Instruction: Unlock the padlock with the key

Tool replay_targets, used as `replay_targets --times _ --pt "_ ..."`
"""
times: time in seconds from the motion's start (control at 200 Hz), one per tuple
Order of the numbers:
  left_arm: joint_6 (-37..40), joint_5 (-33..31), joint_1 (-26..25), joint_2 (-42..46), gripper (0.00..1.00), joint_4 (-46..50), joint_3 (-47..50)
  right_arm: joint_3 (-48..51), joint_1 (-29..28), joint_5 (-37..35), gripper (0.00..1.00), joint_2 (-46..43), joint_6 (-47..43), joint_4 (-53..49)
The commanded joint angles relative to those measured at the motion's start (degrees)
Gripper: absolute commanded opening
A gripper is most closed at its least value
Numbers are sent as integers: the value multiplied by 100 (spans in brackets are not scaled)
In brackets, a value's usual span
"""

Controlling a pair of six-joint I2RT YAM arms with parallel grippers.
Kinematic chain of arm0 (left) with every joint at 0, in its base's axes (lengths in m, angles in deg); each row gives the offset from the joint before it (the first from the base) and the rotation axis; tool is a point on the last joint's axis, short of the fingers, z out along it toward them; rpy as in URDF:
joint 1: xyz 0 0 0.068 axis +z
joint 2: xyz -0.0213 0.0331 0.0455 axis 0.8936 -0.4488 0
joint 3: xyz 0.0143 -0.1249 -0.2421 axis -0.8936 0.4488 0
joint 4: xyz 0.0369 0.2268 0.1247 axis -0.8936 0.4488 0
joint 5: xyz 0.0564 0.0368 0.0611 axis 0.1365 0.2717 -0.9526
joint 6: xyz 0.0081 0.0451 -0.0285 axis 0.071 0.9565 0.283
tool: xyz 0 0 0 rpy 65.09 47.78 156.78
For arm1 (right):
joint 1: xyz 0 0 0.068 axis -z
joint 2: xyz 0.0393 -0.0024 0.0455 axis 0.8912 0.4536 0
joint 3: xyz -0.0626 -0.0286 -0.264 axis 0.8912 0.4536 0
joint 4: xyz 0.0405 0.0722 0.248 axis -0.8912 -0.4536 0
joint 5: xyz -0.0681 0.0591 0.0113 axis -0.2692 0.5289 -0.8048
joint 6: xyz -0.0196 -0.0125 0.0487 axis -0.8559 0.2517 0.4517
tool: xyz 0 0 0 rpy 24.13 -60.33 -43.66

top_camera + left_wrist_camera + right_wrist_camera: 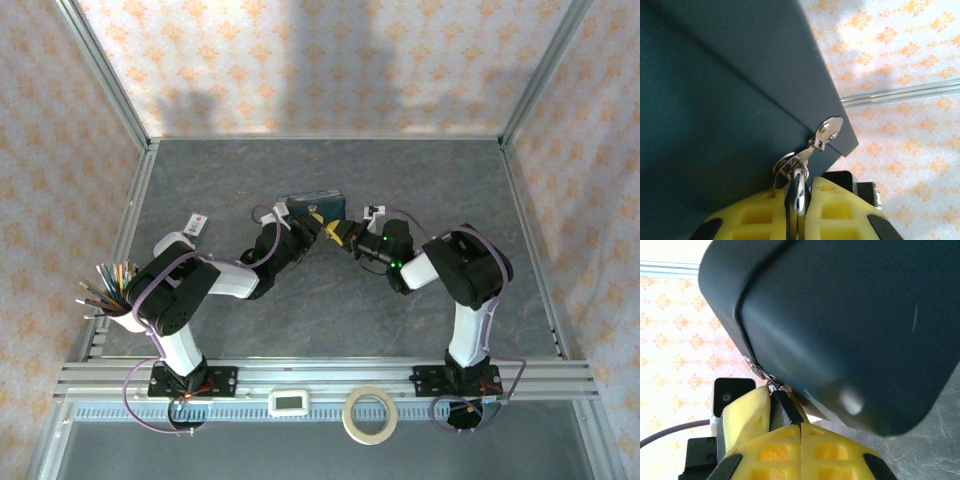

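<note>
Left wrist: left claw [799,186] pinched closed on one padlock [798,200], just beside the tin's [715,100] hasp [829,131]. Right wrist: right claw [788,416] closed at the tin's edge. One tin.

left tool [800,189] closed, arm bent inward | right tool [785,411] closed, arm bent inward | tips nearly meeting

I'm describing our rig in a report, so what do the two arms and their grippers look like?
The left arm and right arm have black joint housings and white links, with purple cables looping along them. A green light glows on the right one. The left gripper and right gripper have yellow fingers with square lattice cut-outs and black edging.
</note>
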Motion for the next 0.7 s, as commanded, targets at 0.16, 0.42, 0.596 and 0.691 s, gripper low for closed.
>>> replay_targets --times 0.16,0.42,0.596,0.691 --pt "247 1257 -483 95 0 -217 211 -299 -47 -231 0 -31 -632 95" --pt "481 1014 -476 59 0 -477 106 -233 -45 -224 0 -99 -301 -129" --pt "637 715 -427 22 0 -156 -134 -145 -29 -261 0 -466 -623 -703" --pt "607 465 -373 34 0 156 -263 -111 -27 -438 10 -730 -1084 -1318"
